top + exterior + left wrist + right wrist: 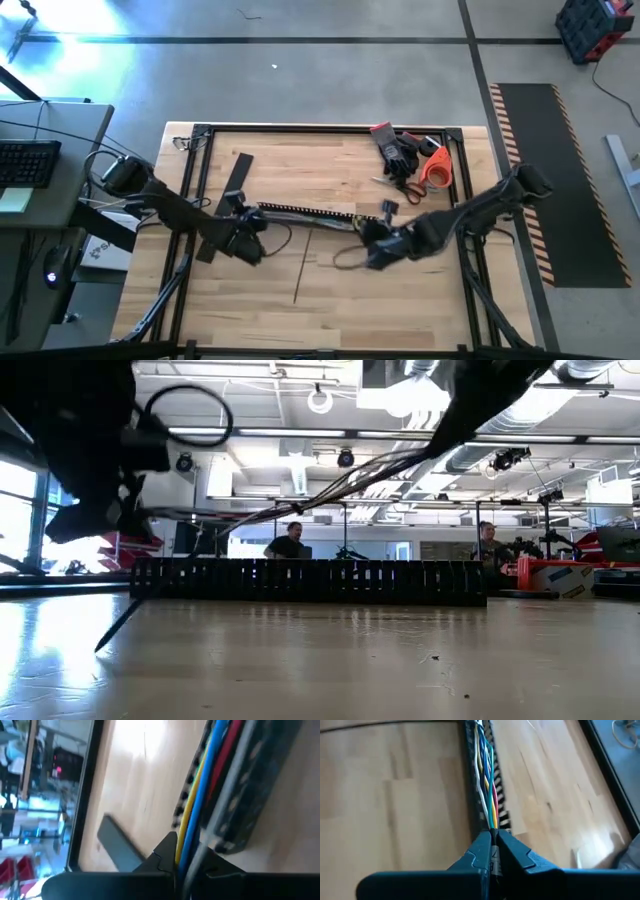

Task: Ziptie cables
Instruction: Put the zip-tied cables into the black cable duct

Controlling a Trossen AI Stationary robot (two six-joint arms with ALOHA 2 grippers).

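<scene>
Wooden tabletop [330,300] supports the black comb-toothed slotted duct [305,212], above which the bundle of thin coloured cables [487,775] is stretched taut between the left gripper [177,870] and right gripper [492,851], both clamped on it, presumably for tying.

Cables [487,780] run out ahead of the right gripper [493,851], pinched between its fingertips, lying along the slotted duct [470,775] just beside them. At their other end they pass between the left gripper [181,865] fingers; flat strip [117,851] lies on the table [330,300] beside those fingers.
</scene>
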